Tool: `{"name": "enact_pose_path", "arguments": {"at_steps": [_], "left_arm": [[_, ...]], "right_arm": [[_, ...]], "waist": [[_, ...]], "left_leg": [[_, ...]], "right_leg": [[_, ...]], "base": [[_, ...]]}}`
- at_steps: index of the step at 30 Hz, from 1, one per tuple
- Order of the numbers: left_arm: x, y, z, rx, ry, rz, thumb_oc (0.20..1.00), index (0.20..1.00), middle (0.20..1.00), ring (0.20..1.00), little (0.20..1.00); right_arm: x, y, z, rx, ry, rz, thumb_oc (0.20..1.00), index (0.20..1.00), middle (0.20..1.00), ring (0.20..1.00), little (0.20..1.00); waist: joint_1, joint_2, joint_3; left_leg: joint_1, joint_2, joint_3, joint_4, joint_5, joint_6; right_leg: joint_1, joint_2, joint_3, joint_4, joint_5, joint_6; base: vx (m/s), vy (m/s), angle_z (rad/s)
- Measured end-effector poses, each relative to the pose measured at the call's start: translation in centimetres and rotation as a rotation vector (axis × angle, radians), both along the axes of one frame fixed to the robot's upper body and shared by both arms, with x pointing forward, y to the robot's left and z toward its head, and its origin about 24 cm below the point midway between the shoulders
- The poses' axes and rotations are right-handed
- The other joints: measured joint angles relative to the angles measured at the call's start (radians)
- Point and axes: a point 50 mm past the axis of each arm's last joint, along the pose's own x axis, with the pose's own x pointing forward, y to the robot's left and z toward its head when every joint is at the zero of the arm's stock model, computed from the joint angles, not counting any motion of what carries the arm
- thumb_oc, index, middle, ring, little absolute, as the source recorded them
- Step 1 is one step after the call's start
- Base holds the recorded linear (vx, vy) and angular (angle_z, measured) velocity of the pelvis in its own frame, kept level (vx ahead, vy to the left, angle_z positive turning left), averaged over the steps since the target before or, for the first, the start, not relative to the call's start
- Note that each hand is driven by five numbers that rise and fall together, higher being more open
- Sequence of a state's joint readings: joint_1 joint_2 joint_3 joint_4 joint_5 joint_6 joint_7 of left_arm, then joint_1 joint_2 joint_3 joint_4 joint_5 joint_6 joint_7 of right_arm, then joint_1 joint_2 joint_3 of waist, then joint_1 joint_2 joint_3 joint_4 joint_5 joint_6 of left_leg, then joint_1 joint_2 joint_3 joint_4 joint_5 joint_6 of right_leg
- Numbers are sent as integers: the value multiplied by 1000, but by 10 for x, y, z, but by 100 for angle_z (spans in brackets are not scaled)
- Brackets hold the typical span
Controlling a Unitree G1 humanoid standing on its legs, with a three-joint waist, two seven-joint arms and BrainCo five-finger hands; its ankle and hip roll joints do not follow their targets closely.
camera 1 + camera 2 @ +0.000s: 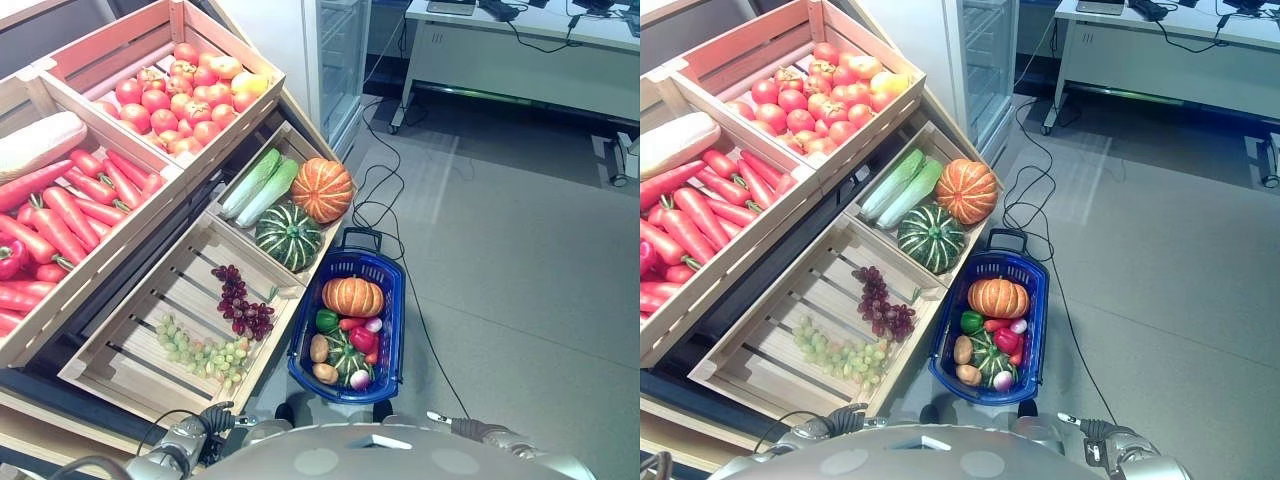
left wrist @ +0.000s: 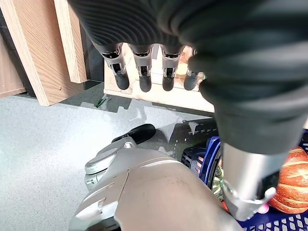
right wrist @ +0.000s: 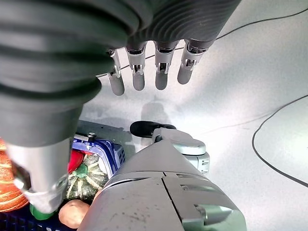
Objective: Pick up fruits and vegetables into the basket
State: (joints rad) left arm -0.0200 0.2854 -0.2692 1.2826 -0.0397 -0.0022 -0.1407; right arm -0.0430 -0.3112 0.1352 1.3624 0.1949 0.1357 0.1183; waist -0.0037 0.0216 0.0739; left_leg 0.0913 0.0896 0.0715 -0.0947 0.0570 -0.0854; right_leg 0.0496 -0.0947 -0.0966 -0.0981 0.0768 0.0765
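Grey speckled floor [image 1: 520, 260] fills frame right; slanted wooden produce crates [image 1: 170, 330] upper left w/ purple grapes [image 1: 243, 303]. Blue plastic basket [image 1: 385, 270] sits centre-bottom beside the crates, prob. for short reach, already holding an orange pumpkin [image 1: 352, 296] etc. Left hand [image 2: 144, 72] & right hand [image 3: 149, 67] hang w/ fingers straight, slightly apart, holding nothing.

Both eye views look steeply down from the head, sharing the crates [image 1: 180, 300] and blue basket [image 1: 392, 300], slightly offset. Each wrist view looks along its own hanging hand, very near, toward the floor [image 3: 269, 77] and basket corner.
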Motion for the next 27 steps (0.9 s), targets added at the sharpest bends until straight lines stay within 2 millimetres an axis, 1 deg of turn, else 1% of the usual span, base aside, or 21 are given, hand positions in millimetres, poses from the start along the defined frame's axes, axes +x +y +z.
{"name": "enact_pose_path", "arguments": {"at_steps": [5, 7, 9, 13, 14, 15, 16, 18, 21, 24, 27], "left_arm": [[-1, 0, 0, -11, -4, 28, 1000, 1000, 1000, 1000, 1000], [3, -1, 1, -21, -29, 47, 1000, 1000, 1000, 1000, 1000], [17, -2, 4, -38, -81, 67, 1000, 1000, 1000, 1000, 1000], [46, -5, 12, -66, -180, 99, 1000, 1000, 1000, 1000, 1000], [52, -6, 14, -71, -198, 97, 1000, 1000, 1000, 1000, 1000], [63, -7, 17, -82, -238, 101, 1000, 1000, 1000, 1000, 1000], [68, -8, 20, -90, -265, 105, 1000, 1000, 1000, 1000, 1000], [79, -9, 24, -105, -310, 113, 1000, 1000, 1000, 1000, 1000], [95, -10, 32, -146, -387, 121, 1000, 1000, 1000, 1000, 1000], [117, -11, 47, -204, -506, 122, 1000, 1000, 1000, 1000, 1000], [140, -10, 67, -246, -661, 128, 1000, 1000, 1000, 1000, 1000]], "right_arm": [[0, -1, 0, -1, -8, -9, 1000, 1000, 1000, 1000, 1000], [7, -2, 2, -6, -29, -15, 1000, 1000, 1000, 1000, 1000], [20, -5, 5, -12, -64, -20, 1000, 1000, 1000, 1000, 1000], [56, -6, 14, -36, -153, -18, 1000, 1000, 1000, 1000, 1000], [62, -7, 16, -38, -168, -18, 1000, 1000, 1000, 1000, 1000], [74, -6, 20, -42, -199, -22, 1000, 1000, 1000, 1000, 1000], [82, -6, 22, -40, -219, -25, 1000, 1000, 1000, 1000, 1000], [93, -6, 27, -39, -251, -23, 1000, 1000, 1000, 1000, 1000], [103, -7, 32, -39, -282, -25, 1000, 1000, 1000, 1000, 1000], [111, -14, 38, -49, -313, -47, 1000, 1000, 1000, 1000, 1000], [115, -23, 43, -63, -332, -66, 1000, 1000, 1000, 1000, 1000]], "waist": [[1, 2, 8], [0, 6, 29], [-2, 13, 80], [-5, 30, 191], [-6, 33, 206], [-4, 40, 246], [-5, 44, 263], [-5, 48, 294], [-5, 47, 324], [-2, 46, 341], [1, 46, 343]], "left_leg": [[-35, 0, -3, 0, 6, 4], [-71, -3, -3, 3, 15, 7], [-107, -4, -7, 5, 31, 4], [-192, -11, -24, 6, 59, 2], [-205, -10, -27, 6, 62, 2], [-215, -10, -29, 6, 67, 1], [-226, -10, -33, 6, 68, 1], [-236, -10, -33, 6, 68, 1], [-238, -10, -32, 6, 66, 1], [-244, -11, -31, 6, 65, 1], [-252, -11, -36, 6, 66, 1]], "right_leg": [[-35, 0, -2, 0, 1, 0], [-72, 0, -2, 0, 9, 0], [-105, 1, -3, 0, 25, -2], [-184, 4, -16, 4, 44, -9], [-194, 4, -19, 4, 47, -9], [-203, 5, -20, 5, 51, -12], [-214, 6, -21, 5, 52, -13], [-224, 6, -20, 5, 54, -13], [-226, 6, -20, 5, 54, -13], [-233, 6, -20, 5, 54, -13], [-239, 6, -24, 6, 54, -13]], "base": [[-53, -18, 0], [-181, 0, 0], [-135, -8, 2], [-125, -10, 9], [-74, -10, 11], [-93, -10, 6], [-78, -9, 0], [-45, -11, -2], [0, 0, 0], [-30, 0, 0], [-71, 1, 3]]}}
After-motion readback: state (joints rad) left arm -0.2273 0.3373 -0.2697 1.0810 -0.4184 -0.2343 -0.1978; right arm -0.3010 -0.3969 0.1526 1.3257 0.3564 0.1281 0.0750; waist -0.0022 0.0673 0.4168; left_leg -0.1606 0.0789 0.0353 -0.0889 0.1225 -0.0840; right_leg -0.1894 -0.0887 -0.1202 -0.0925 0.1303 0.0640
